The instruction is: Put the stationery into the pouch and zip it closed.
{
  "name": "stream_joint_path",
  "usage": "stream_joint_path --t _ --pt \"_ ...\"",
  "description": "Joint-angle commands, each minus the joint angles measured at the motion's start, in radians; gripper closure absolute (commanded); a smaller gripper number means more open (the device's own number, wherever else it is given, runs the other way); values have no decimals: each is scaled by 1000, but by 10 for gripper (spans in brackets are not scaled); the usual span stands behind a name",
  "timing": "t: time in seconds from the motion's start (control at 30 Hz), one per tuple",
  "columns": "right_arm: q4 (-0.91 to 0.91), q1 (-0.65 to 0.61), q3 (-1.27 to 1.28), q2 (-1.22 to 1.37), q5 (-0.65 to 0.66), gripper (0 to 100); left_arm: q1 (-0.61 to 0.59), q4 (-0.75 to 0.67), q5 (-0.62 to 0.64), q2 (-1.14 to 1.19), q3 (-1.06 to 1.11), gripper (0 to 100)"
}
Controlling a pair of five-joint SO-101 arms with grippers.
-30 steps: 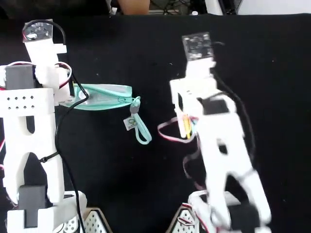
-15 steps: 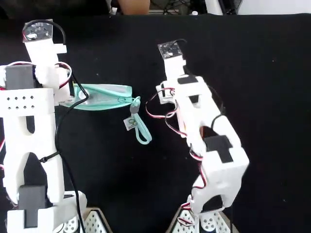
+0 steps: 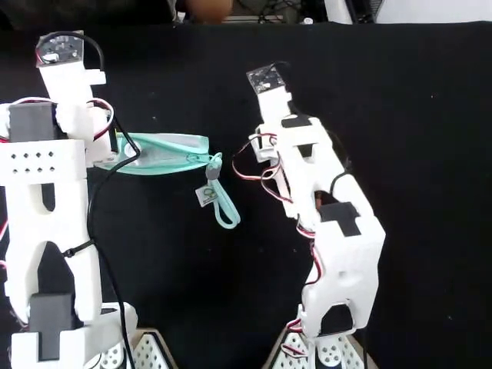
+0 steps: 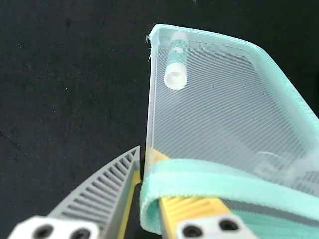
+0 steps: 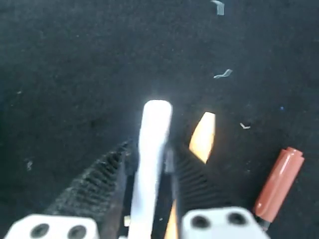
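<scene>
Pouch (image 3: 165, 154): mint-green trim, translucent striped panel. Table (image 3: 430, 115): black. Stick (image 5: 149, 159): white. Pen (image 5: 278, 183): brick-red.

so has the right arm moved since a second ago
Yes: in the high view the right arm has swung toward the pouch, which has stayed put.

Covered in black cloth: the counter (image 3: 430, 115). Held up over it toward the left, a teal-edged mesh pouch (image 3: 165, 154), with its looped strap (image 3: 229, 223) trailing flat beside the zip end. Elsewhere on the cloth, a reddish-brown stick (image 5: 278, 183) and a few pale scraps (image 5: 223, 73).
</scene>
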Motion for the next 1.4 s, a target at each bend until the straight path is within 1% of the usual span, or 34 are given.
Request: stream_joint_path --t 0.0,0.13,0.23,0.3,0.47,0.53,0.6,0.7,0.77,0.93,1.2,1.37 --pt "46 5 -10 -87 3 987 -10 3 -2 3 2 970" --pt "98 0 124 -265 3 986 -10 3 -3 3 1 970" --pt "166 -12 272 -435 3 986 -10 3 -3 3 -2 970" --pt "178 -18 397 -542 9 986 -10 3 -3 3 -5 970" --pt "178 -94 690 -739 17 986 -12 -12 -3 3 2 970" --pt "184 -114 757 -776 71 981 -12 -12 -3 3 2 970" --pt "184 -115 791 -779 120 939 -10 -11 -3 0 2 970" --pt "199 -114 799 -754 141 818 -10 -11 -3 -2 2 970" --pt "221 -120 782 -731 143 786 -10 -11 -3 0 2 970" --pt "272 -120 679 -674 144 822 -13 -11 -3 0 2 970" --pt "353 -120 483 -479 146 825 -12 -11 -3 2 2 970" --pt "362 -120 424 -354 147 825 -13 -11 -3 3 4 970"
